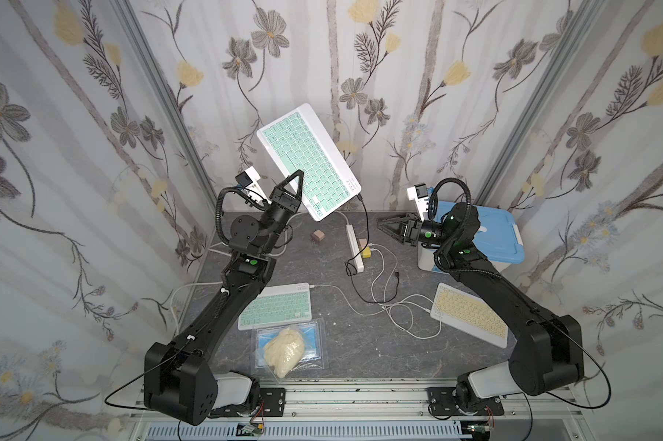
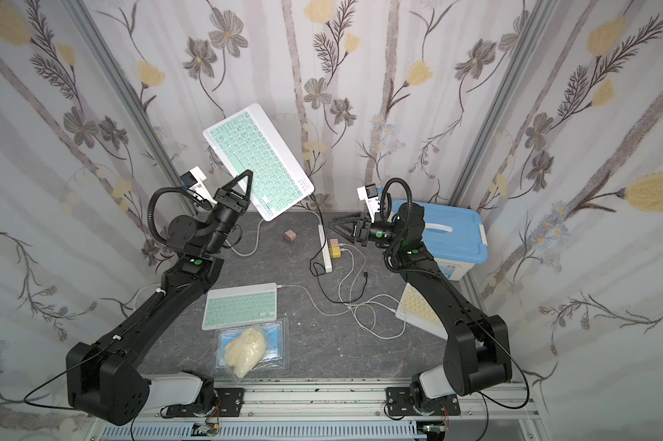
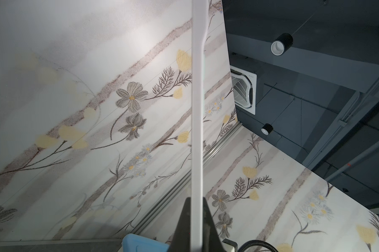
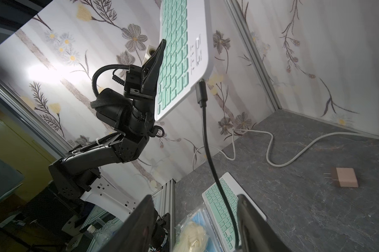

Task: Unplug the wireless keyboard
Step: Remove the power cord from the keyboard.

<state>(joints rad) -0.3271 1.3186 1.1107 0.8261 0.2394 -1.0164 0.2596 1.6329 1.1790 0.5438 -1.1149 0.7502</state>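
Observation:
The wireless keyboard [image 1: 309,160] [image 2: 259,158], white with mint keys, is held tilted in the air near the back wall. My left gripper [image 1: 300,175] [image 2: 248,175] is shut on its lower long edge. In the left wrist view the keyboard's edge [image 3: 197,109] runs as a white strip between the fingers [image 3: 183,220]. A black plug [image 4: 201,91] [image 1: 359,197] sits in the keyboard's lower corner, and its black cable [image 4: 208,141] hangs down to the table. My right gripper [image 1: 380,224] [image 2: 333,225] [image 4: 194,200] is open to the right of the keyboard, level with the cable, which hangs just ahead of its jaws, untouched.
On the grey table lie a second mint keyboard [image 1: 274,305], a yellow keyboard [image 1: 469,313], a bagged pale lump on blue masks [image 1: 288,347], a white power strip [image 1: 354,246] with plugs, a brown charger [image 1: 317,235] and looping white cables [image 1: 395,309]. A blue-lidded bin [image 1: 486,233] stands back right.

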